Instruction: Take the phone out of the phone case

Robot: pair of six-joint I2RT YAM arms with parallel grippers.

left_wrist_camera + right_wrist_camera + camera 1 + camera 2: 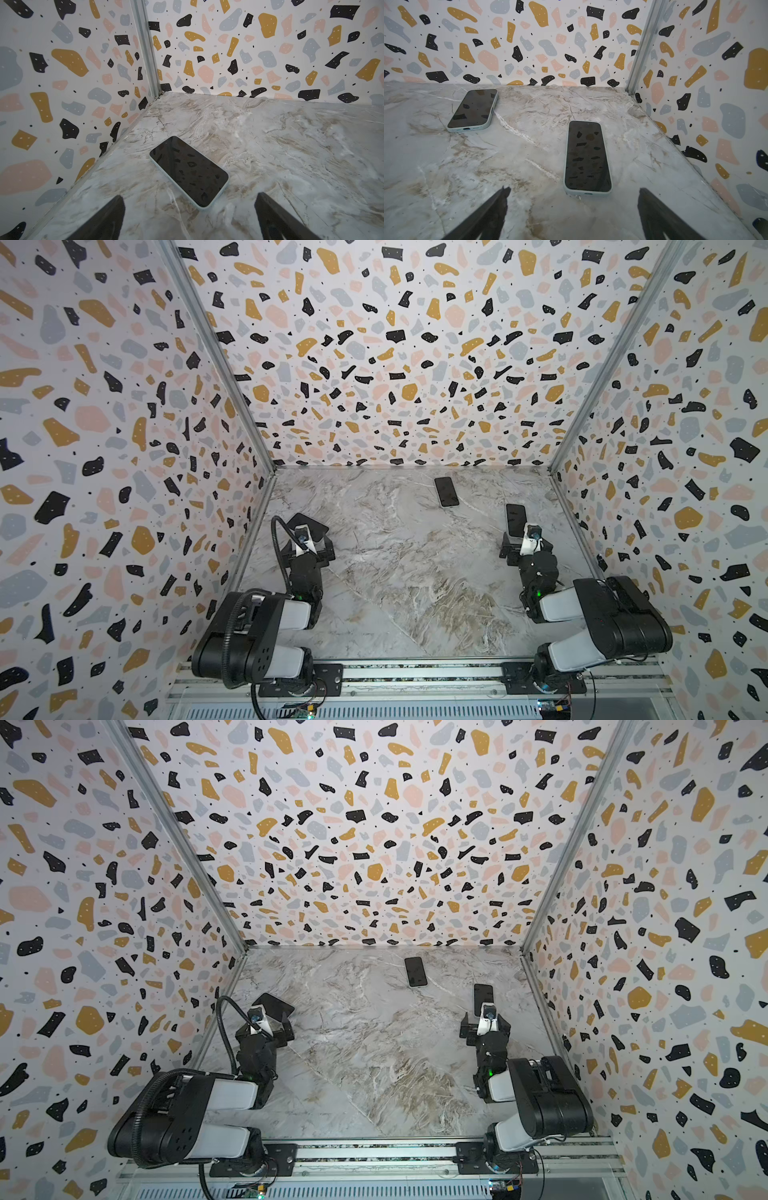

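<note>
Terrazzo-patterned wall panels [374,344], speckled black, ochre, pink and grey, fill the upper part and both sides of both top views. Below them the grey-and-tan marble-look tabletop [407,572] takes the lower centre. A silver aluminium rail [415,672] closes it along the bottom edge. The black-and-white left arm [257,626] rises from the rail at lower left and the matching right arm [602,614] at lower right. Both are folded and reach toward the back wall.

The left gripper [190,196] hangs released, its black fingers [108,218] spread wide and grasping nothing. The right gripper [574,188] is likewise spread and empty.

Three flat rectangular phones with dark glass screens lie face up on the tabletop. Each has a light rim that looks like a pale mint case [600,193]. The left phone [307,524] lies at an angle just beyond the left gripper, left of centre and near the left wall. The right phone [516,519] lies just beyond the right gripper, right of centre, its long side pointing at the back wall. The far phone [446,491] sits a little above and left of the right phone, apart from it and near the back wall. The right wrist view shows a port [466,129] on its near short edge.
</note>
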